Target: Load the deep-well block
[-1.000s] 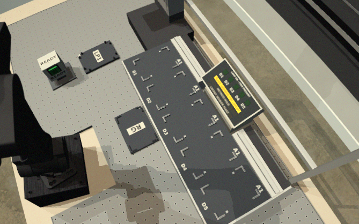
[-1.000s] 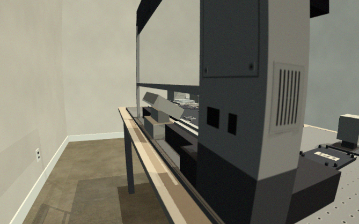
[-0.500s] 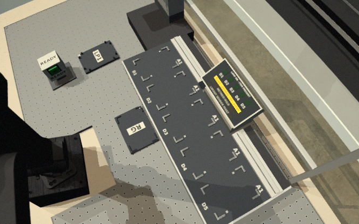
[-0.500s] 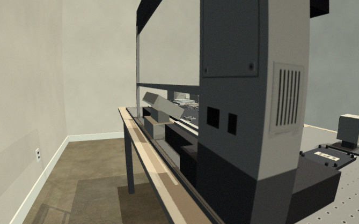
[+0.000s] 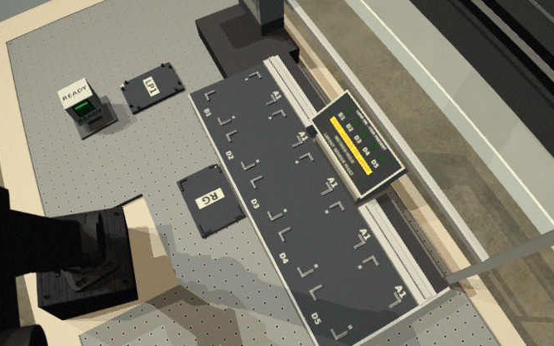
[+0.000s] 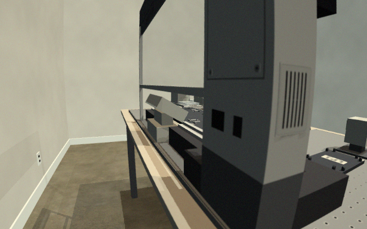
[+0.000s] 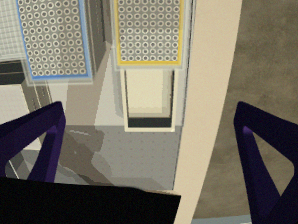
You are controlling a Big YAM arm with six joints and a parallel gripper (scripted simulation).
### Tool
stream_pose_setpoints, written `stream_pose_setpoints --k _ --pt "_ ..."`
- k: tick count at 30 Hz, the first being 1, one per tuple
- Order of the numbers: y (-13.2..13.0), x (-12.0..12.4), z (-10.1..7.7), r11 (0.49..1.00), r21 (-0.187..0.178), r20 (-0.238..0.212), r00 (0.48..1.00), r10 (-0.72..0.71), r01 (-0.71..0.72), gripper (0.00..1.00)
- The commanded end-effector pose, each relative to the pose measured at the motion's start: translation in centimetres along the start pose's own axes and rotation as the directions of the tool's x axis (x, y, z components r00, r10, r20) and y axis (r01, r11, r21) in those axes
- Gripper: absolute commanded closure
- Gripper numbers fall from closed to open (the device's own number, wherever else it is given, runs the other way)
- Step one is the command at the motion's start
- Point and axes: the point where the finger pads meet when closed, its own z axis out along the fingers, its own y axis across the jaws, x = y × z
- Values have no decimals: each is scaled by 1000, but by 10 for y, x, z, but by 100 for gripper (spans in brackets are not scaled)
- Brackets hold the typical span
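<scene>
My gripper (image 7: 149, 111) is open and empty; its two purple fingers stand wide at the left and right edges of the wrist view. Beyond them lie a blue-framed well plate (image 7: 53, 30) at the left and a yellow-framed well plate (image 7: 149, 18) in the middle. A cream, dark-framed item (image 7: 150, 99) lies just below the yellow one. No ID labels are readable, so I cannot tell which item is E01. In the top view the dark deck (image 5: 300, 206) shows D1 to D5 all empty; D3 (image 5: 296, 189) has bare corner brackets. Only the arm's base and lower links (image 5: 33, 253) show there.
The RG nest (image 5: 210, 199) lies beside D3, empty. The LP1 nest (image 5: 151, 87) and the READY key (image 5: 79, 105) stand at the far left. A tilted status panel (image 5: 358, 146) overhangs the deck's back rail. A tall grey housing (image 6: 253, 99) hides most of the deck in the exterior view.
</scene>
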Motion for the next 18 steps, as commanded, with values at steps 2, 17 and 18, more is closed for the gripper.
stream_pose_setpoints --k 2,17,18 --pt "10 -7 -7 1000 9 39 999 -29 29 0" --pt "5 -8 53 1000 2 16 1000 -9 9 0" --pt "6 -8 56 1000 3 18 1000 -10 10 0"
